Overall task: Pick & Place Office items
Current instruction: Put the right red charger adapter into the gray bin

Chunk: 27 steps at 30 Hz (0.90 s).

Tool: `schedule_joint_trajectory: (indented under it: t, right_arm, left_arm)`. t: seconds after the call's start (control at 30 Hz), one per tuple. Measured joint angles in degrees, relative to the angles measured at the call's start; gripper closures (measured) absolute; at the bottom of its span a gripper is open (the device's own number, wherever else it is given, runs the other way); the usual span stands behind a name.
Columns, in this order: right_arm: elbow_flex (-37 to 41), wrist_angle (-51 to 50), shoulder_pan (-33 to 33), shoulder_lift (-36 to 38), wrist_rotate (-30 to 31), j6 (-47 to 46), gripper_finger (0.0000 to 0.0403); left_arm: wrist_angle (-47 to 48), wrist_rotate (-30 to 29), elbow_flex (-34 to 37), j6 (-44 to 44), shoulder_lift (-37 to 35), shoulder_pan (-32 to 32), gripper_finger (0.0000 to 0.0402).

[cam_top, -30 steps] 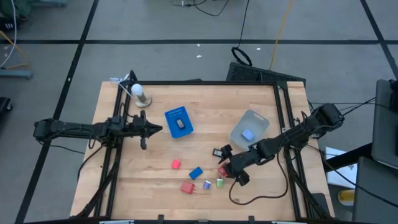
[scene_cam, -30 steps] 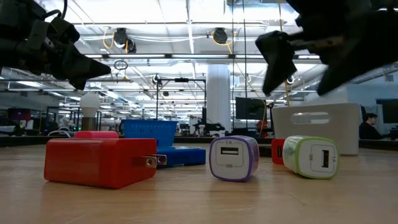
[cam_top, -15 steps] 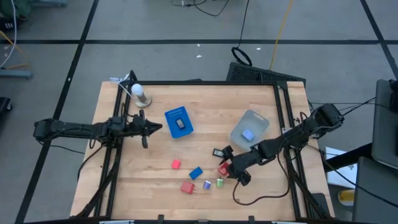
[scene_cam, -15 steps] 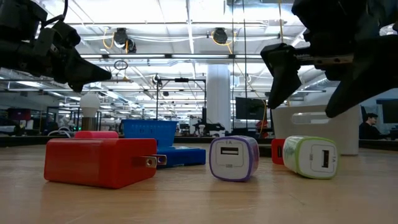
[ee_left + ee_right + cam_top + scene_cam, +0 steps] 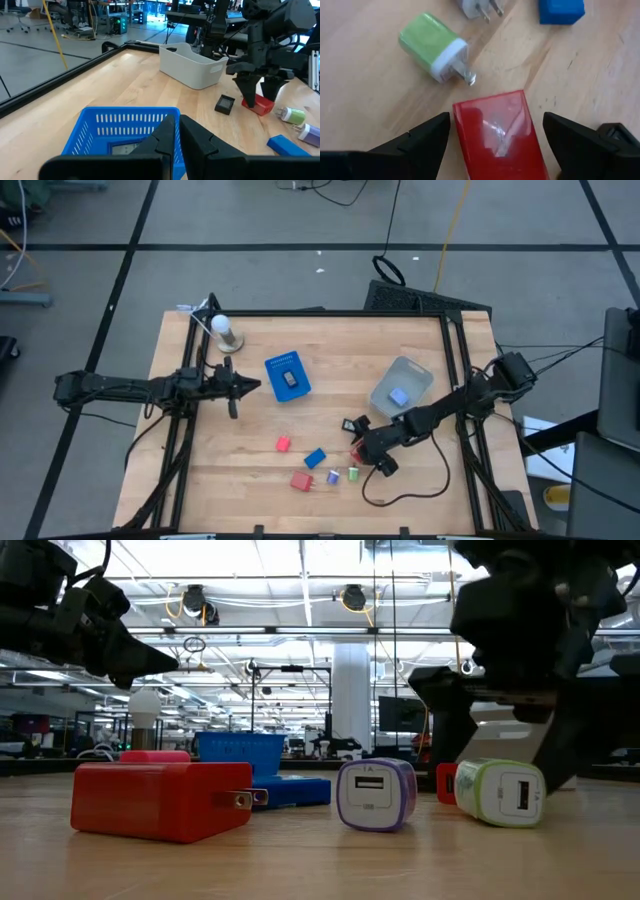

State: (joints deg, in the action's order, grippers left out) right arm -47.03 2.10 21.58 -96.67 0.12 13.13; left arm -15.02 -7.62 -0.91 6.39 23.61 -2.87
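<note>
The right hand (image 5: 367, 457) hangs low over the red block (image 5: 500, 134), fingers spread wide, one to each side of it and neither touching. That block lies on the bench (image 5: 250, 470) just in front of the grey bin (image 5: 401, 389). Crowding it: the green plug (image 5: 434, 47) sits close by with its prongs pointing at the red block, the purple plug (image 5: 375, 794) lies just beyond the green one, and a blue block (image 5: 316, 458) rests farther from the bin again. A black clip (image 5: 224, 104) lies flat between the bin and the red block, near the hand's far finger. A bigger red charger (image 5: 158, 800) and a small red piece (image 5: 284, 444) sit well off from the bin, out of the way. The bin holds a light-blue piece (image 5: 398, 396). A loose cable (image 5: 400, 498) loops on the bench under the right arm.

The left hand (image 5: 253, 388), pinched shut and empty, waits beside the blue tray (image 5: 287, 376), far from the bin.

Compared with a second ago, the right hand has dropped and slid in over the red block; its spread is unchanged. The left hand has not moved, and nothing has shifted.
</note>
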Motion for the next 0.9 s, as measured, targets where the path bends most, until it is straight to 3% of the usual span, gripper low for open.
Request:
schedule_joint_trajectory:
  t: [0.2, 0.43, 0.67, 0.9]
  right_arm:
    - [0.0, -0.3, -0.2, 0.3, -0.4, 0.5, 0.0101]
    - [0.0, -1.5, -0.5, 0.4, -1.8, 0.4, 0.0198]
    - [0.1, -2.3, -0.6, 2.2, -1.5, -1.5, 0.0200]
    - [0.0, -7.3, -0.6, 12.8, -1.1, -4.8, 0.0200]
  left_arm:
    - [0.2, 0.0, 0.0, 0.0, 0.0, 0.0, 0.0376]
    - [0.2, 0.0, 0.0, 0.1, 0.0, 0.0, 0.0376]
    - [0.2, 0.0, 0.0, 0.1, 0.0, 0.0, 0.0376]
    - [0.3, 0.0, 0.0, 0.0, 0.0, 0.0, 0.0376]
